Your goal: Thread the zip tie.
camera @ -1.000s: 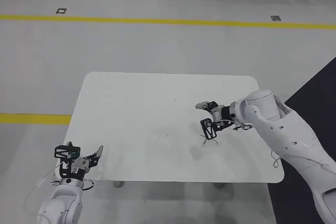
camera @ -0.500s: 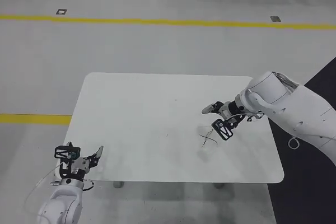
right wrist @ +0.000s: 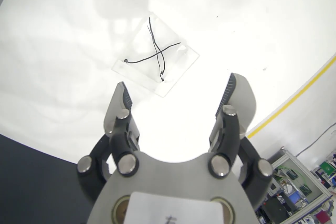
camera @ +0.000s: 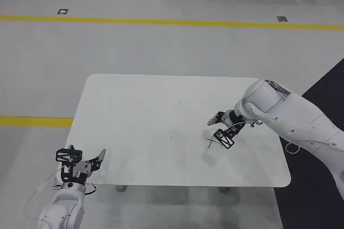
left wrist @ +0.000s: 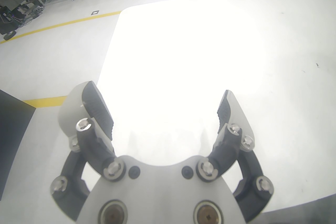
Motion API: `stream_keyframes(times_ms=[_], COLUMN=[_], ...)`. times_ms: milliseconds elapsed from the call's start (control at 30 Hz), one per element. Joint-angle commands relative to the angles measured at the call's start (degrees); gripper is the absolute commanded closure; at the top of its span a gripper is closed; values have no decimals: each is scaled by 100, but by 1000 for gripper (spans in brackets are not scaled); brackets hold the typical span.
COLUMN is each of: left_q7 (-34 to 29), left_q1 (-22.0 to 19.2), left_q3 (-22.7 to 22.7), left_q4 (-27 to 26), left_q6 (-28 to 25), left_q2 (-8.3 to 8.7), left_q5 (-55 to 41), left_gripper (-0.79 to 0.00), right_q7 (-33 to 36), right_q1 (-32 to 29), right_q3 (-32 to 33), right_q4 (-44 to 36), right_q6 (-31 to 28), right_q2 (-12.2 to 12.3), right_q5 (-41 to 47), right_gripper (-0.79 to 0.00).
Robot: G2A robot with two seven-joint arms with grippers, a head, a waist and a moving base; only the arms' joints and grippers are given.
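While the right claw (right wrist: 178,82) hangs over the table (right wrist: 65,33), its jaws stand wide apart with nothing between them. Just ahead of and below it a clear sheet (right wrist: 141,75) lies flat on the tabletop. In the wrist view the sheet's nearest corner shows in the gap between the jaws. Whether the sheet is a bag or a plate cannot be told, nor whether its load lies in it or on it.

That load is three ties (right wrist: 158,51), thin, black and slightly curved, crossed over each other like an X. Each has a small square head at one end. Two heads lie at the end nearest the claw, close to the sheet's near corner. The other head lies off to one side, by the sheet's edge. All three plain tails point away from the claw, towards the sheet's far edges. The claw touches neither tie nor sheet.

Far off across the table, well apart from the right claw and the ties, the left claw (left wrist: 157,88) sits at the near corner. Its jaws too are spread wide and empty.
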Motion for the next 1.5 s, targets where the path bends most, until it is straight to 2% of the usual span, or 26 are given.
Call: stream_keyframes(times_ms=[0, 200, 767, 1000, 1467], left_q7=[0, 0, 0, 0, 0], left_q1=[0, 0, 0, 0, 0], left_q3=[0, 0, 0, 0, 0], left_q4=[0, 0, 0, 0, 0], left_q6=[0, 0, 0, 0, 0], left_q2=[0, 0, 0, 0, 0], left_q5=[0, 0, 0, 0, 0], left_gripper=[-785, -785, -785, -785, -785], right_q7=[4, 4, 2, 2, 2], right_q1=[-44, -197, -367, -335, -302], right_q3=[0, 0, 0, 0, 0], right_q4=[43, 351, 1969, 2483, 3276], right_q6=[0, 0, 0, 0, 0], right_q2=[-94, -422, -1607, -1942, -2495], right_q5=[-145, -412, -1202, -1326, -1372], right_gripper=[-259, -246, -280, -274, -194])
